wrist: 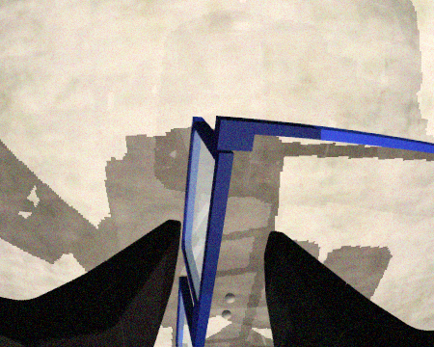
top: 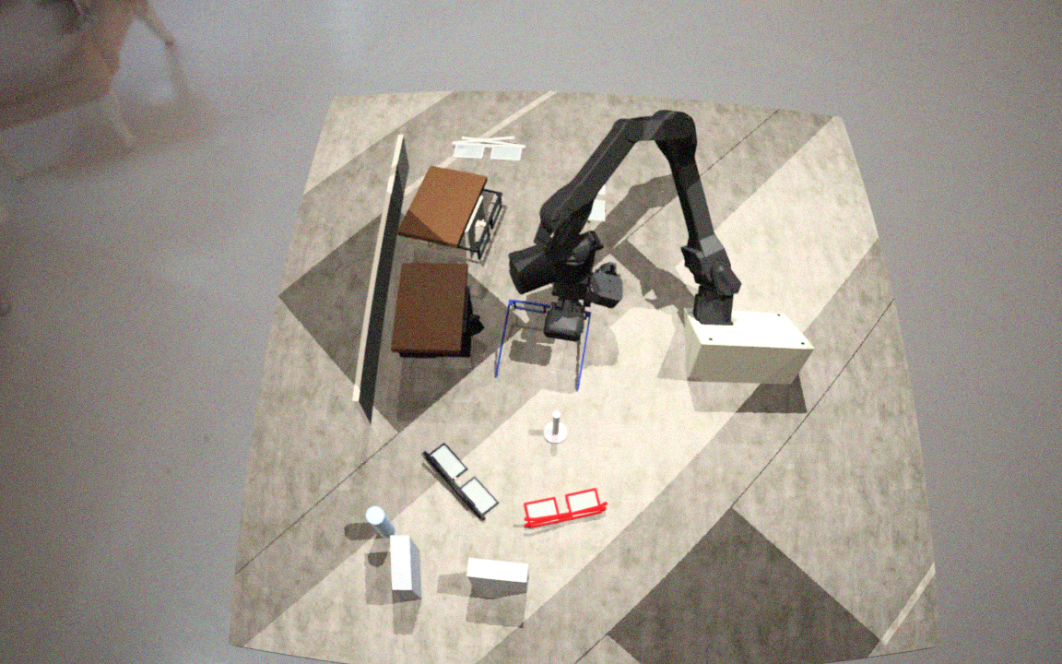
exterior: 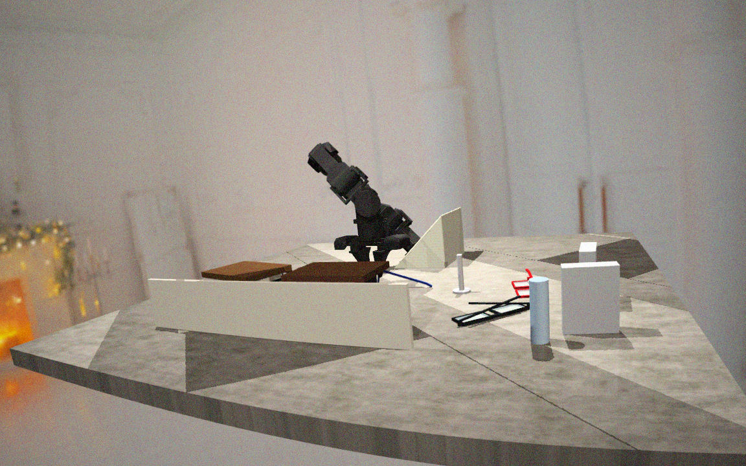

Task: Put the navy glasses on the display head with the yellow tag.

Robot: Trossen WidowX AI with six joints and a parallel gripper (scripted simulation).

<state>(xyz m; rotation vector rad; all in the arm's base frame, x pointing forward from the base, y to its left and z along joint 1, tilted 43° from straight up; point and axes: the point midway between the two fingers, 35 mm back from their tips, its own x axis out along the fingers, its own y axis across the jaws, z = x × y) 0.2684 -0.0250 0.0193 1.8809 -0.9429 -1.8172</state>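
The navy glasses [top: 526,303] [exterior: 407,277] [wrist: 218,202] stand with both temples unfolded, beside the nearer display head. My gripper [top: 563,330] [exterior: 370,255] [wrist: 224,238] is partly open and straddles the front frame near the bridge, with gaps visible on both sides in the wrist view; it grips nothing. The nearer display head [top: 429,305] [exterior: 335,271] has a flat brown top and a dark face with a nose. The farther head [top: 445,197] [exterior: 248,270] has a brown top, a pale face and a black frame at its front. No yellow tag shows.
A long pale wall [top: 378,272] [exterior: 283,312] stands behind the heads. A thin post [top: 555,425] [exterior: 460,275], black glasses, red glasses [top: 563,516], a blue cylinder [top: 380,521] [exterior: 539,312] and two white boxes stand or lie toward the camera. White glasses [top: 489,145] lie at the far side.
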